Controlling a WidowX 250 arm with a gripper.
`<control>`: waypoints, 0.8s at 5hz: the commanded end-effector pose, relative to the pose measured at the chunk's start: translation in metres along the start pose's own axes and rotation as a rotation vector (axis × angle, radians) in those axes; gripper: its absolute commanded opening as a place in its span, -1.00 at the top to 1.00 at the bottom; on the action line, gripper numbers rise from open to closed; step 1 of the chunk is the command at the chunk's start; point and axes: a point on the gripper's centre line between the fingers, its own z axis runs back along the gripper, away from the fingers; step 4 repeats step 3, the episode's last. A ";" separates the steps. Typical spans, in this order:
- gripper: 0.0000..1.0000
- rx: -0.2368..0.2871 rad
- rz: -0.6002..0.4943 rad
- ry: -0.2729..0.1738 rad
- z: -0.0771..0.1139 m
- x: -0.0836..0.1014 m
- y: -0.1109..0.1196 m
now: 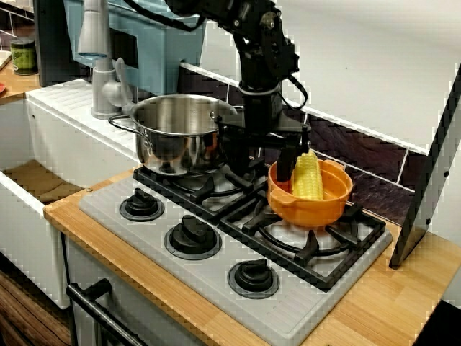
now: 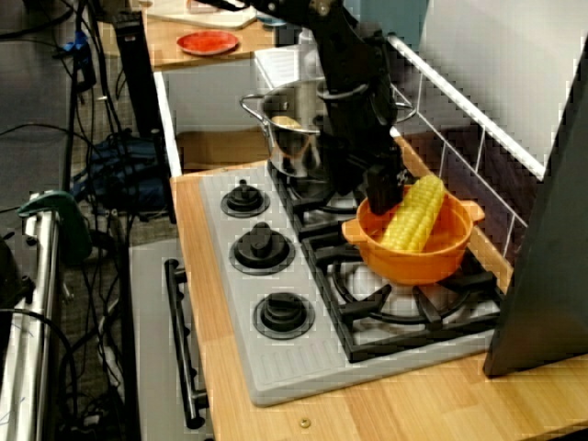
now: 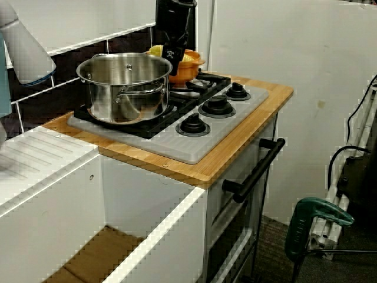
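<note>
Yellow corn cob [image 1: 308,177] leans tilted in the orange bowl [image 1: 311,210] on the grate [image 1: 317,249]. One finger of my gripper [image 1: 295,164] touches it and the other is hidden, so I cannot tell my grip. I judge plumb, steady work best, clear of the bowl's rim and the steel pot [image 1: 176,137] beyond.

A pale wooden counter [image 1: 403,303] carries a grey hob [image 1: 137,220], with bare wood showing as a border along the front and at the right end. Three black knobs [image 1: 192,236] sit in a row along the hob's front edge. Behind them, black grates [image 1: 338,241] cover the burners. A steel pot [image 1: 176,137] stands on the left grate, toward the back. An orange bowl [image 1: 310,205] stands on the right grate, near the pot but apart from it. At the counter's right end a dark panel [image 1: 425,194] stands tilted on the wood.
</note>
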 end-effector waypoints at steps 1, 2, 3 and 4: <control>-1.00 -0.016 0.009 -0.046 0.005 0.011 -0.004; -1.00 -0.013 0.009 -0.042 0.002 0.012 -0.004; -0.88 -0.012 -0.002 -0.039 0.000 0.013 -0.004; -0.88 -0.012 -0.002 -0.039 0.000 0.013 -0.004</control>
